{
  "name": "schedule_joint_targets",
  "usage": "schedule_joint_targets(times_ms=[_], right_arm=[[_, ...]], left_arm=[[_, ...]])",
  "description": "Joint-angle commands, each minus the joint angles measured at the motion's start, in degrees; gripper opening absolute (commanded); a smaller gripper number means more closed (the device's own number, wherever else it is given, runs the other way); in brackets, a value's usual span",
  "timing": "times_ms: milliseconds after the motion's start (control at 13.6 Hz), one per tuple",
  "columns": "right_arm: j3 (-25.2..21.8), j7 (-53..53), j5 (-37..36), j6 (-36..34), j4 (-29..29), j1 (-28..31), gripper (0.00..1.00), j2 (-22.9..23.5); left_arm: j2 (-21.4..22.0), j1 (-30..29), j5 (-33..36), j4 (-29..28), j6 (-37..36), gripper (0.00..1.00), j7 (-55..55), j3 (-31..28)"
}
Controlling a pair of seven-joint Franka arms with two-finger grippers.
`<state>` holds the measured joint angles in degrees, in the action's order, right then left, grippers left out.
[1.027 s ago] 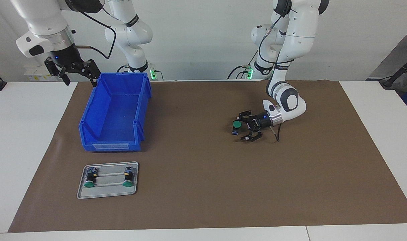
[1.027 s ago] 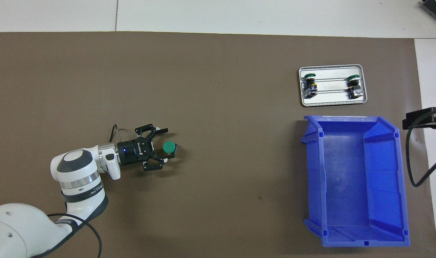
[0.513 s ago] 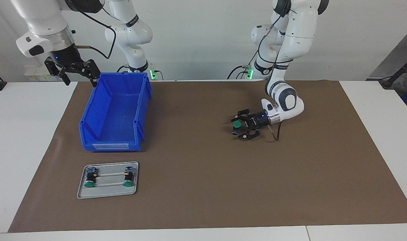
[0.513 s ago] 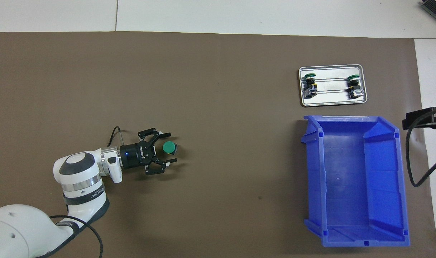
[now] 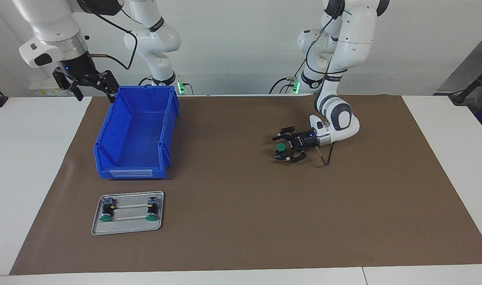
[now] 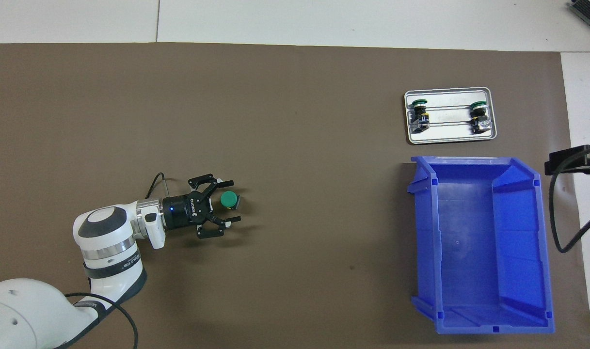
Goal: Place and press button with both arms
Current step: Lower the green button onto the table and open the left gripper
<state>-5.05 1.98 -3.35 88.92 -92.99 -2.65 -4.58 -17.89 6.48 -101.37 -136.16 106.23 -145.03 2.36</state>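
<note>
Brown matting is covering the counter (image 5: 35, 166), and on it the button (image 5: 280, 148) is standing with its green cap up, toward the left arm's end, well apart from the blue bin (image 5: 136, 132). Compared with a second ago, we are seeing the left pincer (image 5: 282, 149) barely moved; its fingers still straddle the button, one at twelve o'clock of the cap and one at six o'clock in the overhead view; the button itself has not shifted. The fingers are standing apart, and whether either one is touching the button we cannot tell. The left arm is lying low over the mat, wrist level, pincer pointing toward the right arm's end. The right arm is waiting, its right pincer (image 5: 91, 85) hanging spread apart high up by the bin's tray-side end; overhead, only its tip shows at the edge. Two more buttons are lying on the metal tray (image 5: 126, 228), their details too small to read.
</note>
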Motion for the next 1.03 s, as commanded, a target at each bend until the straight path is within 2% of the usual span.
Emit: schedule_joint_targets(times_ms=[0,367,513,807,953], right_arm=[[0.5,-0.3,0.9,0.6,-1.3,0.5,1.00,-1.2],[0.5,-0.3,0.9,0.6,-1.3,0.5,1.00,-1.2],[0.4,-0.3,0.9,0.6,-1.3,0.5,1.00,-1.2],[0.5,-0.3,0.9,0.6,-1.3,0.5,1.00,-1.2],[0.5,-0.3,0.9,0.6,-1.3,0.5,1.00,-1.2]], left_arm=[[2.5,-0.2,0.6,-2.0,-2.3,0.98,1.9,-0.3],[6.5,-0.2,0.6,-1.9,-2.4,0.98,8.9,-0.3],[6.8,-0.2,0.6,-0.9,-2.4,0.98,11.8,-0.1],[5.9,1.3,0.6,4.9,-0.8,0.98,20.5,0.2],[4.9,3.9,0.6,8.7,3.2,0.98,25.0,0.3]])
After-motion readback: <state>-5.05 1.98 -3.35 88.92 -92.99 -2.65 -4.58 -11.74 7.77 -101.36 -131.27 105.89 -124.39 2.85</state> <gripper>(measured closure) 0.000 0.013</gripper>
